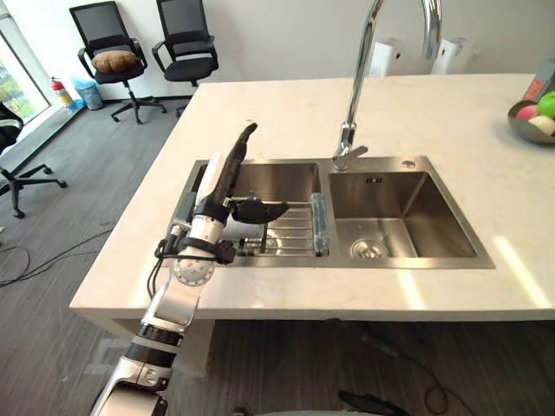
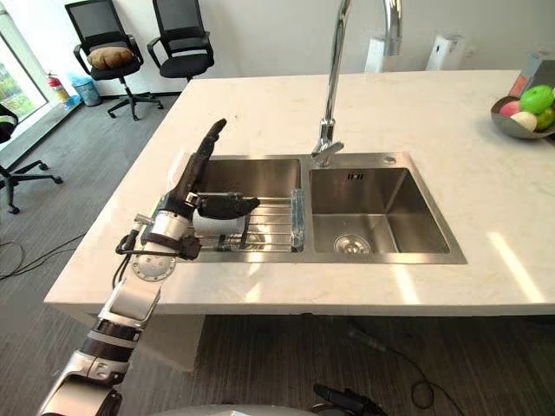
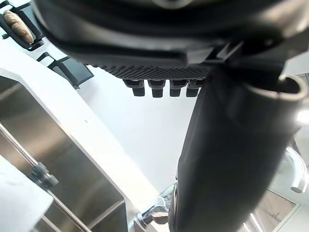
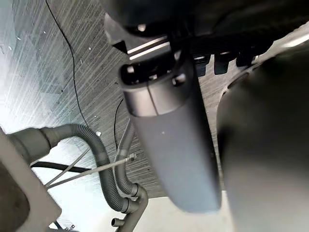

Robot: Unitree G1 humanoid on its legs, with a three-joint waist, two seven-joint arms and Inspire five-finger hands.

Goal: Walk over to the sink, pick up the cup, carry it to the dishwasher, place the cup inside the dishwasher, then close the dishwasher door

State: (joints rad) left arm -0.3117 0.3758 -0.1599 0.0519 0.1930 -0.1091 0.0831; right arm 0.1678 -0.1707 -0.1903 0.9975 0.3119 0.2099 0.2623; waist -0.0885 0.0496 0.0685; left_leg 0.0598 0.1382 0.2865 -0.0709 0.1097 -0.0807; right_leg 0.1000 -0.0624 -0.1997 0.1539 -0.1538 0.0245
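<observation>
We find the cup on the sink rack, left of centre, beneath the left hand, which is straight-fingered and grasps nothing. The right hand hangs released. We judge the cup light, rigid and slick, so grip its wall.

Pale stone countertop is carrying a steel double sink set into it, with a tall faucet rising behind the divider. A wire rack is sitting in the left basin. A fruit bowl is resting near the right edge.
</observation>
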